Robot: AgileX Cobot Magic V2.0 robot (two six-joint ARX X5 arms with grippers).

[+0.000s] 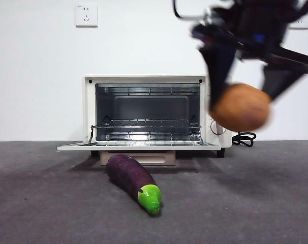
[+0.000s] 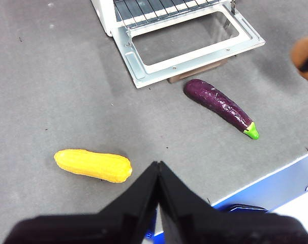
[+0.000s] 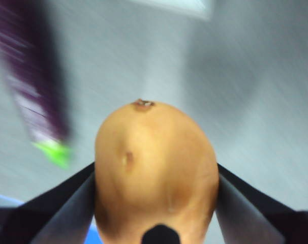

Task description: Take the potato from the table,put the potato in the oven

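The orange-brown potato (image 1: 240,107) hangs in the air to the right of the oven, level with its knobs. My right gripper (image 1: 244,76) is shut on the potato (image 3: 156,173), one black jaw on each side of it. The cream-white oven (image 1: 144,80) stands at the back of the table (image 1: 255,203) with its door (image 1: 139,146) folded down flat and its wire rack showing. My left gripper (image 2: 158,165) is shut with nothing in it, high above the table's near side. A bit of the potato (image 2: 305,53) shows at the edge of the left wrist view.
A purple eggplant (image 1: 132,179) with a green cap lies on the table just in front of the open door. A yellow corn cob (image 2: 93,165) lies on the table left of the eggplant. A black cord (image 1: 244,138) trails right of the oven.
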